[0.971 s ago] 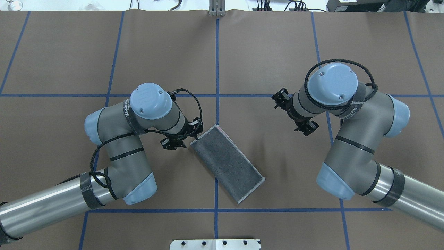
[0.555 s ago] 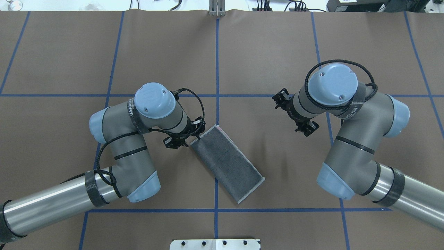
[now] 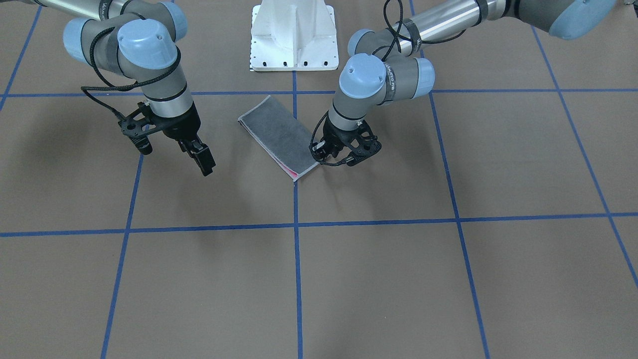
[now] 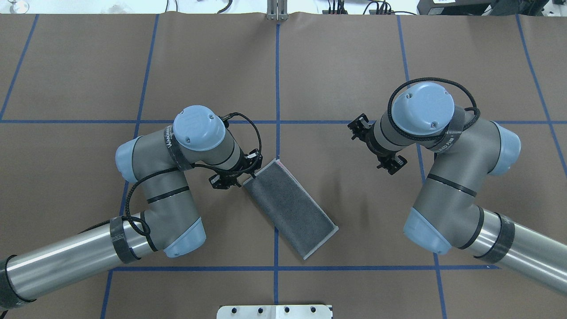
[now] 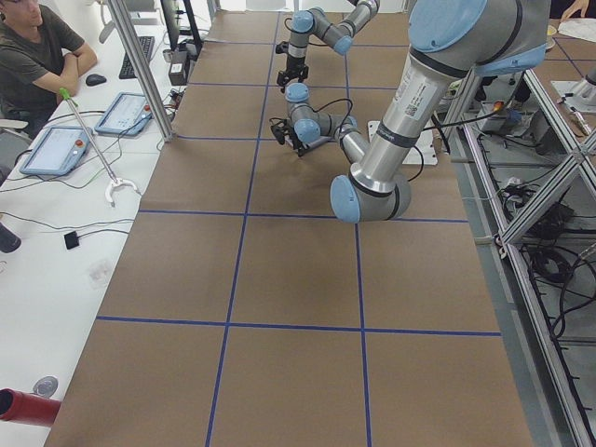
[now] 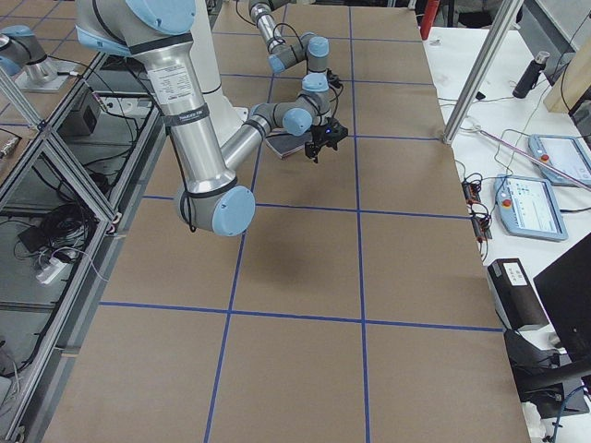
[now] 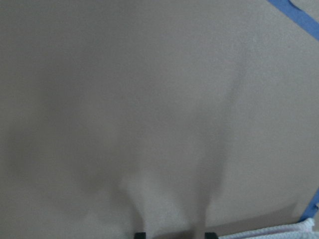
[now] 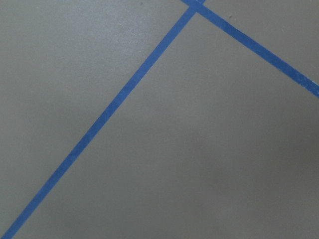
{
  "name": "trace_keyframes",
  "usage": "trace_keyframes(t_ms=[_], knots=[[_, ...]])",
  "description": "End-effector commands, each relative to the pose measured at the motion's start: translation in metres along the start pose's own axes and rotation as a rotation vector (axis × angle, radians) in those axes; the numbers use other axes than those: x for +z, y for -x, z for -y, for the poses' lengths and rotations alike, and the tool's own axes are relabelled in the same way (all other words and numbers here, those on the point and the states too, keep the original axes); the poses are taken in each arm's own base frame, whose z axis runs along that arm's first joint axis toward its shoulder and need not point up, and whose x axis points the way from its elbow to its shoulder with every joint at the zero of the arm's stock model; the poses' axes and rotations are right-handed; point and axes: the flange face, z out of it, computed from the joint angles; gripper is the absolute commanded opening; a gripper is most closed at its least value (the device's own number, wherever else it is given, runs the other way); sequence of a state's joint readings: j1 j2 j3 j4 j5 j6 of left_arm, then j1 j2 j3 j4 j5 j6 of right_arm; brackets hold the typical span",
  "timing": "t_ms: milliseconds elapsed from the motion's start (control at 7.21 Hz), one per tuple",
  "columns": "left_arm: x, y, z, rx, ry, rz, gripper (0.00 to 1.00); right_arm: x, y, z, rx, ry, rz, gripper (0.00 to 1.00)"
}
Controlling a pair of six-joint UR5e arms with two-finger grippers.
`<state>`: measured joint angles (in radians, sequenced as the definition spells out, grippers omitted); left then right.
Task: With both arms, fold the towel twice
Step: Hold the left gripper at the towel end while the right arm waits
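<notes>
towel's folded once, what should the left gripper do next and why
Probably nudge the left gripper sideways onto the towel's corner. It sits low beside the short end, open, and its wrist view shows the towel's edge outside the fingertips, not between them, so shutting now would likely miss.

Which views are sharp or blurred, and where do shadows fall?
Left wrist view: hazy, broad shadow on the table, only a bit of towel in the corner. Right wrist view: the blue tape is crisp. Front view: sharp, with soft shadows beside the left arm and right arm.
</notes>
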<state>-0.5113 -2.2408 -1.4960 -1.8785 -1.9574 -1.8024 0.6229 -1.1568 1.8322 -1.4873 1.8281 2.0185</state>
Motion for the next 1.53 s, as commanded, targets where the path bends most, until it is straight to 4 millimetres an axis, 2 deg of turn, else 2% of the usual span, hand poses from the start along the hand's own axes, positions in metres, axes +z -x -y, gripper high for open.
trace_keyframes(t_ms=[0,555,971,1387], knots=[[-0.006,-0.005,-0.004,0.006,0.004,-0.01,0.48,0.001,0.0,0.0,0.0,0.0,-0.001,1.0],[-0.005,-0.003,-0.005,0.004,0.006,-0.006,0.48,0.011,0.001,0.001,0.003,-0.007,-0.017,1.0],[0.001,0.002,-0.004,0.002,0.006,0.005,0.4,0.012,0.001,-0.003,0.004,-0.004,-0.018,1.0],[0.0,0.002,-0.004,0.0,0.006,0.005,0.42,0.01,0.002,-0.005,0.004,-0.001,-0.014,1.0]])
